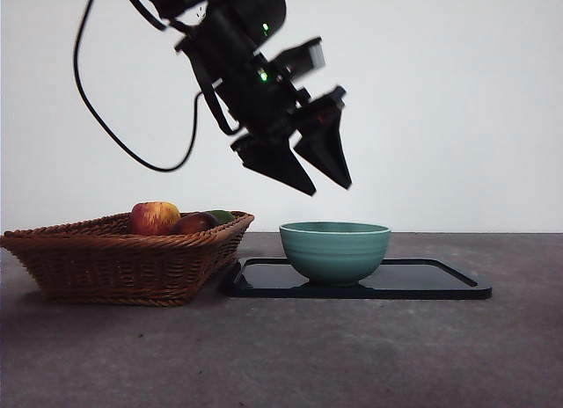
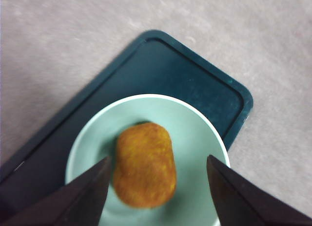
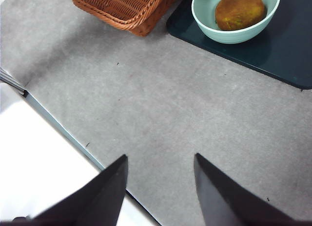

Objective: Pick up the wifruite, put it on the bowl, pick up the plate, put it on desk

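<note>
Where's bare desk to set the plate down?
Free: desk in front of the basket and plate, and right of the plate. Crowded: basket against plate; left end effector above the bowl holding the wifruite.

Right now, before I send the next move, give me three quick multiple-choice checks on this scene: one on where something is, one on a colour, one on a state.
1. Where is the brown fruit?
A. In the basket
B. In the bowl
C. On the bare desk

2. What colour is the bowl?
A. Teal-green
B. White
C. Red

3. How do the left gripper's jaws stand?
A. Shut on the fruit
B. Shut on the bowl's rim
C. Open and empty

Answers:
1. B: both wrist views show the fruit lying inside the bowl, which stands on the dark tray beside the basket.
2. A: it is teal-green with a paler rim in every view.
3. C: the jaws are spread above the bowl with the fruit lying free between them in the left wrist view.
</note>
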### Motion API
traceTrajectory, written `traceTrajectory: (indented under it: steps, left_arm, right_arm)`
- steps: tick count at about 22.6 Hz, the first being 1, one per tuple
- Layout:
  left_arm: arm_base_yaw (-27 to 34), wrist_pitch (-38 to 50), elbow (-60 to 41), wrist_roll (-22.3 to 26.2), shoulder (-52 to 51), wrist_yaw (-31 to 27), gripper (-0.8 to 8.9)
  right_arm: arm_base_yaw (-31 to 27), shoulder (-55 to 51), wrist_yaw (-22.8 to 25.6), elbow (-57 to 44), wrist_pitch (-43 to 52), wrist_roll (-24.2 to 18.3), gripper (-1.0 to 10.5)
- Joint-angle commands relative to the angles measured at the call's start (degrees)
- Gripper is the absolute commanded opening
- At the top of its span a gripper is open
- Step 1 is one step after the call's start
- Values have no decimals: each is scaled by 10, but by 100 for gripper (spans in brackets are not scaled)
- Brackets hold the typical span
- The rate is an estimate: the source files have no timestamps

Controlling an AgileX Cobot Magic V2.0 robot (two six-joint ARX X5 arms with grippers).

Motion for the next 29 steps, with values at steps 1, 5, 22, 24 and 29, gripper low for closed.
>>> traceTrajectory:
  steps: [1,5,22,24,29]
  left_arm:
    - [-10,18,14,14,29,-4,312]
    - [-14,30,14,17,56,-5,313]
    - [-17,43,14,58,83,-32,312]
    - [-17,43,14,60,84,-32,312]
    - [-17,43,14,62,87,-32,312]
  right_arm:
    - [4,3,-2,6,1,0,217]
    - [4,3,1,6,-7,0,217]
    - [4,3,1,6,-12,4,217]
    - [4,3,1,6,-12,4,217]
    - [4,3,1,5,-12,4,217]
